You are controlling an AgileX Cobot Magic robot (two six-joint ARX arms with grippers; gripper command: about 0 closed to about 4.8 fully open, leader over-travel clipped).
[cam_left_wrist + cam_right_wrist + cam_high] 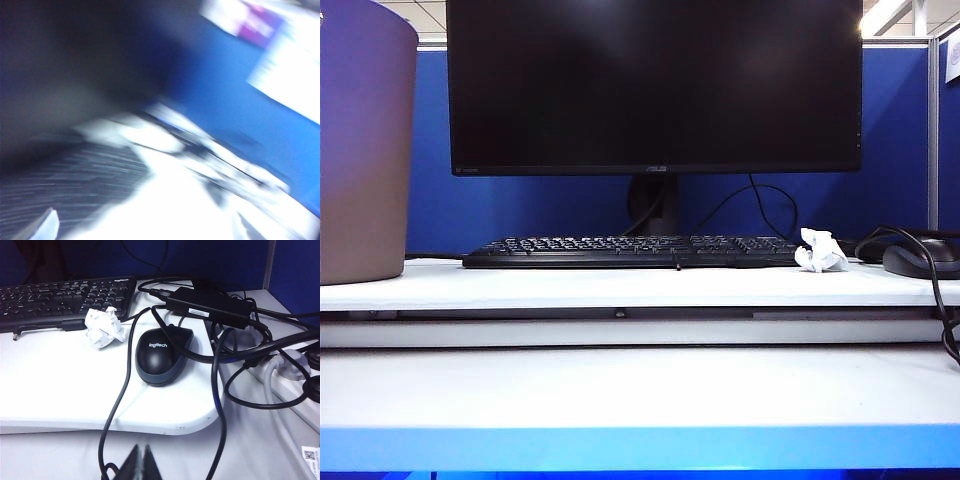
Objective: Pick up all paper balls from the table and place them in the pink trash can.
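Mauve plastic, smooth and tapered, filled the left edge of my exterior feed: the pink trash can (362, 140) stood on the raised shelf of the white table (620, 385), whose front edge ran blue. Right of it I saw the wide black monitor (655, 85) on its stand, with the flat black keyboard (630, 251) beneath. Just beside the keyboard's right end lay one white paper ball (821, 251), crumpled and jagged, and further right the rounded dark mouse (922, 258) with looping cables. Neither arm showed in that feed. My left wrist feed was smeared with blur; I could pick out pale finger tips (42, 226) of the left gripper (145, 232) far apart at the frame's edge, jaws spread wide, nothing between them, over a dark ribbed shape and white glare. My right wrist feed was sharp and gave what the exterior hid: the mouse (161, 356) lay close beside the ball (103, 328), a black power brick (207, 307) sat in tangled cords, and the right gripper (140, 465) hung low over the table's lower tier, its fingers pressed together, empty.
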